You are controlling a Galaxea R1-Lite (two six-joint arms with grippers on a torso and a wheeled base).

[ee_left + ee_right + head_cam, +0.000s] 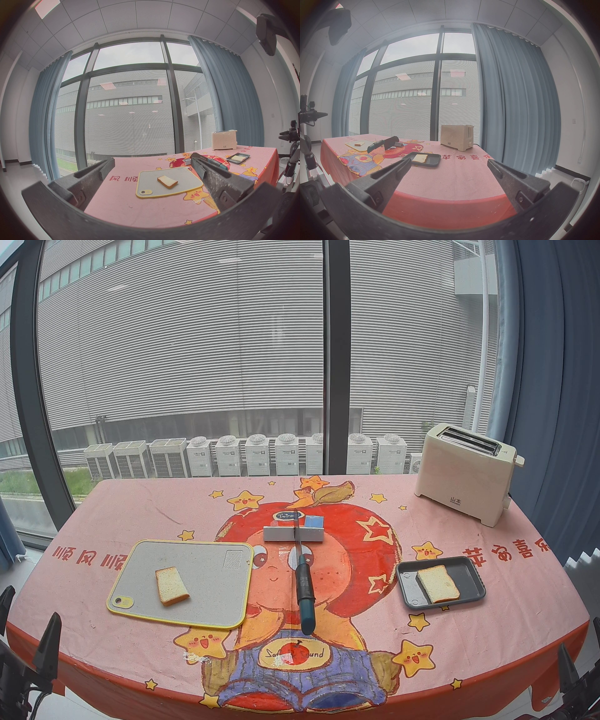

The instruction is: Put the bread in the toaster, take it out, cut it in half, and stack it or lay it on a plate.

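Note:
One piece of bread (171,585) lies on the grey cutting board (209,596) at the table's left. A second piece (437,583) lies in the dark plate (470,577) at the right. The cream toaster (465,472) stands at the back right with empty slots. A blue-handled knife (304,587) lies in the middle, its blade on a small rest (294,532). My left gripper (152,161) is open and empty, off the table's near left corner. My right gripper (449,164) is open and empty, off the near right corner.
A pink cartoon cloth (350,502) covers the table, which stands against a large window. Blue curtains (550,396) hang at the right behind the toaster. The strip of table between the board and the plate holds just the knife and its rest.

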